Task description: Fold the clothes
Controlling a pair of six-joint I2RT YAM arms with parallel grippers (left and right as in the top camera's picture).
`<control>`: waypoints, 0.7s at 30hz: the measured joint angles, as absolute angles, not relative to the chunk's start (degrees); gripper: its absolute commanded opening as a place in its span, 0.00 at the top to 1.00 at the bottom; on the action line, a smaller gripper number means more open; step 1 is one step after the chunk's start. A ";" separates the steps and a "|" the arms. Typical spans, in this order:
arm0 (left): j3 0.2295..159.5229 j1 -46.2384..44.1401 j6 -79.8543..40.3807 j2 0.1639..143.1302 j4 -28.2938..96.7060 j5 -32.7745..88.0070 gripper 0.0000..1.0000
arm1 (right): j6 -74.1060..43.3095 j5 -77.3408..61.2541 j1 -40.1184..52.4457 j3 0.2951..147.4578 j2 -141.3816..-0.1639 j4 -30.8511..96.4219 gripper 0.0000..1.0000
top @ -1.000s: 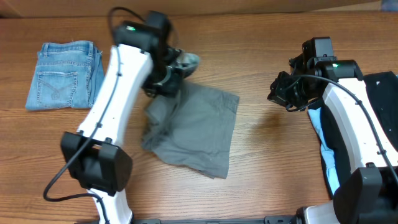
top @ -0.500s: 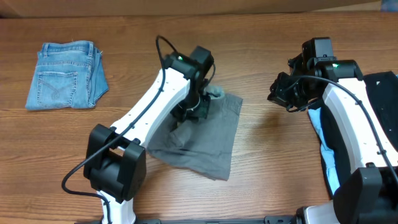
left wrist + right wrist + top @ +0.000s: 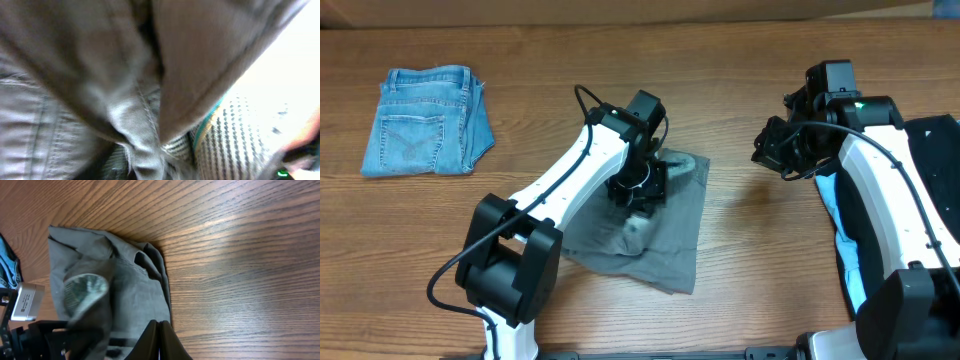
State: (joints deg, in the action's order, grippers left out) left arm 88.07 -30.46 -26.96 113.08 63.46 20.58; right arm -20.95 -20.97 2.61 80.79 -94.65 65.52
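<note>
The clothes are grey-khaki shorts (image 3: 670, 235) lying bunched in the middle of the table, with a pale lining patch (image 3: 635, 228) showing on top. My left gripper (image 3: 640, 192) hangs right over their far half. The left wrist view is filled by grey cloth (image 3: 100, 75) and striped lining (image 3: 235, 135), and its fingers do not show. My right gripper (image 3: 767, 148) hovers over bare wood to the right of the shorts, its fingers (image 3: 150, 340) pressed together with nothing between them. The shorts (image 3: 130, 295) lie beyond its tips.
Folded blue denim shorts (image 3: 425, 120) lie at the far left. A heap of blue and black garments (image 3: 930, 200) sits at the right edge under the right arm. Bare wooden tabletop (image 3: 760, 260) lies between the two arms.
My left arm swung right from the shorts' far-left corner to over their middle, drawing cloth across. The pale lining patch now lies below the gripper. The right arm has stayed still.
</note>
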 measured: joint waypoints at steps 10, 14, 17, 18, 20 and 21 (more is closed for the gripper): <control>88.05 -34.13 -26.74 113.08 62.63 26.87 0.70 | -20.95 -20.71 2.61 80.79 -94.65 65.52 0.95; 88.05 -34.92 -26.46 113.08 62.33 27.57 0.96 | -20.93 -20.71 2.61 80.79 -94.65 65.52 0.95; 88.05 -34.81 -25.15 113.08 63.02 27.66 0.91 | -20.18 -20.86 2.61 80.79 -94.65 65.54 0.89; 88.05 -34.63 -24.71 113.08 63.79 27.64 0.88 | -19.53 -21.10 2.63 80.79 -94.65 65.56 0.87; 88.36 -33.93 -23.64 113.08 66.17 27.64 0.86 | -17.85 -22.09 2.81 80.79 -94.65 65.58 0.83; 88.99 -33.32 -23.16 113.08 67.70 27.62 0.86 | -17.06 -22.63 2.98 80.79 -94.65 65.58 0.81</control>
